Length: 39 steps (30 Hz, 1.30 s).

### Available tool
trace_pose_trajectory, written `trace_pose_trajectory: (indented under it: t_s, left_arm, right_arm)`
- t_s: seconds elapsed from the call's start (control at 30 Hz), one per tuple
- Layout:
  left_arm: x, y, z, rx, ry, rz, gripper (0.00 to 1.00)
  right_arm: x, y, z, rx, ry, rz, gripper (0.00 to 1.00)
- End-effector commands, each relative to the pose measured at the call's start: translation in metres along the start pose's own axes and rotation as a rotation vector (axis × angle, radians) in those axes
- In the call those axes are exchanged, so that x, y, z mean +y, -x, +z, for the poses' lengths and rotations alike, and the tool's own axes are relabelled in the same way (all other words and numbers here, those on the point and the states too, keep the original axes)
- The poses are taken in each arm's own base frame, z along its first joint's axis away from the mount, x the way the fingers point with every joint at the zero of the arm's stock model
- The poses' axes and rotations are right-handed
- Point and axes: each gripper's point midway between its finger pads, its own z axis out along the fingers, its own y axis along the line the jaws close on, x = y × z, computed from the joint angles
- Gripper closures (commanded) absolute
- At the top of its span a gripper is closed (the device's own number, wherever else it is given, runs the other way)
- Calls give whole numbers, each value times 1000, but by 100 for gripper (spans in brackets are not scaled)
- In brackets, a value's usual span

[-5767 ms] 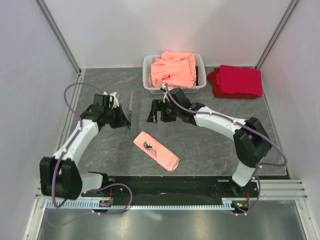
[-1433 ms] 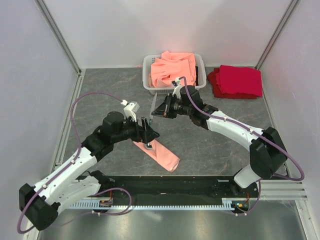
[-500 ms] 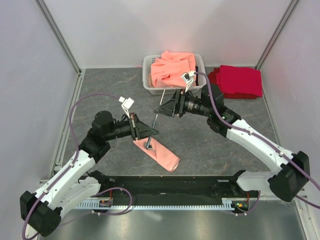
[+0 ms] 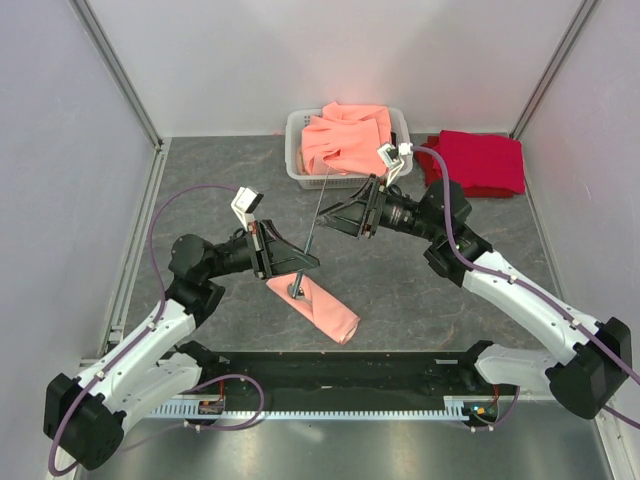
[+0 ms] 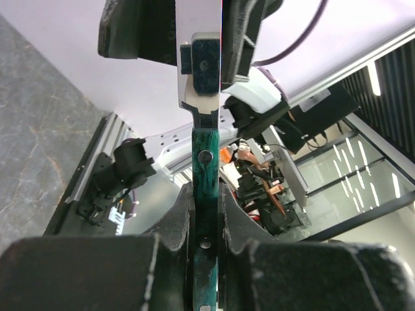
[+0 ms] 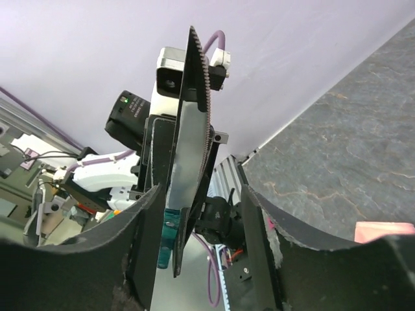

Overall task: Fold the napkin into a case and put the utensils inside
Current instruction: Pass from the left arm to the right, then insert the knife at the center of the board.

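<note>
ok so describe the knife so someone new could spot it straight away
On the grey table, find the pink napkin. Over its far end the knife is held aloft, its teal handle clamped in the left end effector. Unlike the spoon resting on the napkin, it is off the table and has a serrated blade.

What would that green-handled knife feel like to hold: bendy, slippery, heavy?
Probably stiff: the knife runs dead straight though the left gripper pinches only its handle. Likely light, since it is thin and that narrow pinch holds it up. The polished blade looks slippery, and it could swivel in the grip; the right gripper stands open around it.
</note>
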Motion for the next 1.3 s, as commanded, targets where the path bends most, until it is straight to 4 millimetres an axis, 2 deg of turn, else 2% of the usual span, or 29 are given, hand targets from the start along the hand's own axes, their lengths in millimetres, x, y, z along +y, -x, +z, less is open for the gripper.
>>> trace_pose_trajectory:
  t_s: [0.0, 0.37, 0.47, 0.53, 0.57, 0.6, 0.63, 0.67, 0.7, 0.73, 0.77, 0.8, 0.83, 0.87, 0.93, 0.97, 1.03, 1.07, 1.13, 1.17, 1.2, 1.23, 1.27]
  left_arm:
    - [-19, 1, -2, 3, -70, -3, 98]
    - [-10, 0, -1, 8, -55, -16, 98]
    - [-9, -1, -1, 10, -55, -16, 98]
    - [-6, -2, -1, 13, -40, -15, 98]
    - [-3, -1, -2, 11, -21, -17, 96]
    - [1, 1, -3, 1, -4, 12, 78]
    - [15, 2, -6, -12, 68, -21, 70]
    - [11, 6, -10, -28, 90, 14, 46]
    - [18, 10, -15, -41, 134, 84, 38]
    - [31, 22, -25, -91, 218, 99, 32]
    - [40, 23, -38, -102, 324, 69, 28]
    - [55, 25, -50, -109, 414, 122, 28]
    - [69, 42, -67, -196, 535, 142, 28]
    - [81, 38, -83, -207, 649, 102, 28]
    - [103, 52, -110, -292, 836, 131, 29]
    - [113, 49, -118, -301, 890, 110, 35]
    - [129, 50, -122, -311, 922, 105, 47]
    - [144, 42, -125, -297, 942, 67, 60]
    - [165, 38, -122, -270, 944, 27, 69]
    - [179, 30, -126, -254, 968, -6, 83]
    - [186, 32, -126, -264, 969, -16, 91]
    - [206, 23, -132, -248, 1013, -60, 96]
    - [213, 23, -134, -251, 1030, -68, 98]
  right_arm:
    - [18, 11, 1, -36, 84, -18, 44]
    - [24, 9, 7, -29, 155, 44, 58]
    - [20, 9, 9, -30, 146, 51, 68]
    - [17, 7, 11, -16, 134, 57, 84]
    - [13, 6, 13, -10, 121, 65, 97]
    - [10, 7, 14, -9, 106, 64, 100]
    - [7, 7, 15, -5, 88, 52, 100]
    - [-6, 2, 17, 15, 33, 36, 100]
    - [-9, 6, 18, 18, 12, 12, 100]
    - [-14, 7, 19, 22, -11, -2, 100]
    - [-25, 3, 19, 47, -56, -24, 100]
    - [-27, 7, 24, 54, -73, -42, 100]
    - [-32, 7, 26, 65, -96, -52, 100]
    - [-51, 2, 28, 94, -157, -70, 100]
    - [-59, 7, 32, 95, -196, -104, 100]
    - [-75, -1, 35, 127, -239, -92, 100]
    - [-89, -1, 43, 141, -296, -133, 100]
    - [-106, -15, 47, 185, -349, -126, 100]
    - [-113, -17, 60, 198, -399, -193, 100]
    - [-134, -36, 64, 259, -450, -181, 100]
    - [-134, -36, 72, 264, -462, -201, 100]
    - [-143, -39, 75, 275, -499, -229, 100]
    - [-159, -58, 79, 328, -540, -225, 100]
